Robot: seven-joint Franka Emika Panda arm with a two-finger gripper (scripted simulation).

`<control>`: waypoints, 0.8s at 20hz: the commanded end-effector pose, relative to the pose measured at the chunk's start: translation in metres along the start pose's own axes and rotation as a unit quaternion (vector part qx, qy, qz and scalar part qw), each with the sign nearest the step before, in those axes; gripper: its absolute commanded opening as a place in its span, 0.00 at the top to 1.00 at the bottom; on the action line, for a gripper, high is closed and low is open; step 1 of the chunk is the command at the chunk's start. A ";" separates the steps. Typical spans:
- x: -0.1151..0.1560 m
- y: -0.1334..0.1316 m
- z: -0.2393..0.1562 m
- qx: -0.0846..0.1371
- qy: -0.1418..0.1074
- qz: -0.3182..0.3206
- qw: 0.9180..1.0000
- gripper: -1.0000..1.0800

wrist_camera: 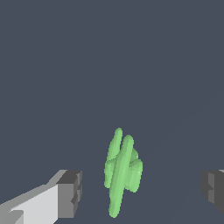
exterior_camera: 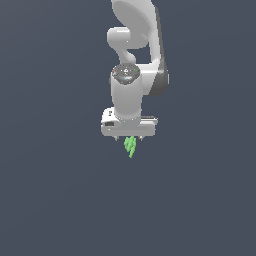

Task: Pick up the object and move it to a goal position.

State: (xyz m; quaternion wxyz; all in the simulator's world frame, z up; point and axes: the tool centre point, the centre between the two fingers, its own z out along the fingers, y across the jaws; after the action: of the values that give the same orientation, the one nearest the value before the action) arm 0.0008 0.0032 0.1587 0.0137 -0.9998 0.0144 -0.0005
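Object [wrist_camera: 121,171] between spread fingers [wrist_camera: 70,194] — gaps both sides.

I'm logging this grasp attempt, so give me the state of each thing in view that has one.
gripper: open, fingers spread wide, touching nothing.
green object: between the fingers with a gap on each side, not gripped; whether it rests on the surface cannot be told.
arm: above the object, gripper pointing down.

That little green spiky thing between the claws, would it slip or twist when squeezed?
Probably a bit: the small bright green ridged object offers uneven lobes, so the open jaws may grip only ridges. Its narrow, tapering shape could pivot. It looks rigid, though that is unclear.
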 end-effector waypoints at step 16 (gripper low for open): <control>-0.005 0.011 0.003 -0.016 -0.010 -0.013 1.000 0.04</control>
State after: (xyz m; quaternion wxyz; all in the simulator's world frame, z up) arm -0.0047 -0.0077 0.1557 -0.0025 -1.0000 0.0006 0.0096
